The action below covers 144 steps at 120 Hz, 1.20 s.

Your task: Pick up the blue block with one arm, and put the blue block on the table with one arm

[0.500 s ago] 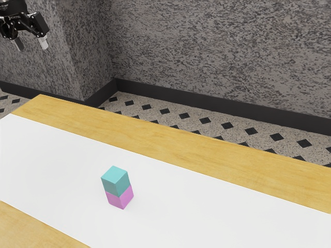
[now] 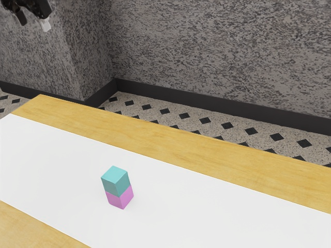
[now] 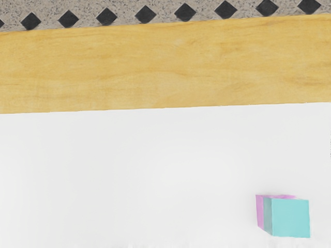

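Observation:
My gripper [image 2: 34, 21] is high at the upper left of the exterior view, well above the table and away from the blocks. Its two fingers stand apart with nothing between them. The blue block [image 2: 116, 181], a light teal cube, rests on top of a pink block [image 2: 120, 198] on the white part of the table. From above, in the wrist view, the blue block [image 3: 290, 218] covers most of the pink block [image 3: 260, 212].
A white surface [image 2: 207, 206] runs along the wooden table [image 2: 170, 135]. Beyond the table's far edge lie a floor with dark diamonds and a speckled grey wall [image 2: 217, 46] with a dark base strip.
In the exterior view my gripper has risen a little. Both blocks have stayed where they were.

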Each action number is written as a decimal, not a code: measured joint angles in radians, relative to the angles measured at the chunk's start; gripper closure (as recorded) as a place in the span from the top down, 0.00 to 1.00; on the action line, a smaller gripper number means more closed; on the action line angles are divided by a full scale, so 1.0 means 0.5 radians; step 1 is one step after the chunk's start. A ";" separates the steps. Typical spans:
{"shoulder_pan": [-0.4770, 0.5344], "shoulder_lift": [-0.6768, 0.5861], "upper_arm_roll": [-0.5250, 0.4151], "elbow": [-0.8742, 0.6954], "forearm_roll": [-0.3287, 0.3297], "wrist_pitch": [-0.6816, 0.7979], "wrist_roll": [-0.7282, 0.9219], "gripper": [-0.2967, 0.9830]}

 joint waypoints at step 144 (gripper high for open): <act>-0.104 -0.161 -0.340 -2.010 -0.107 1.614 -0.348 0.75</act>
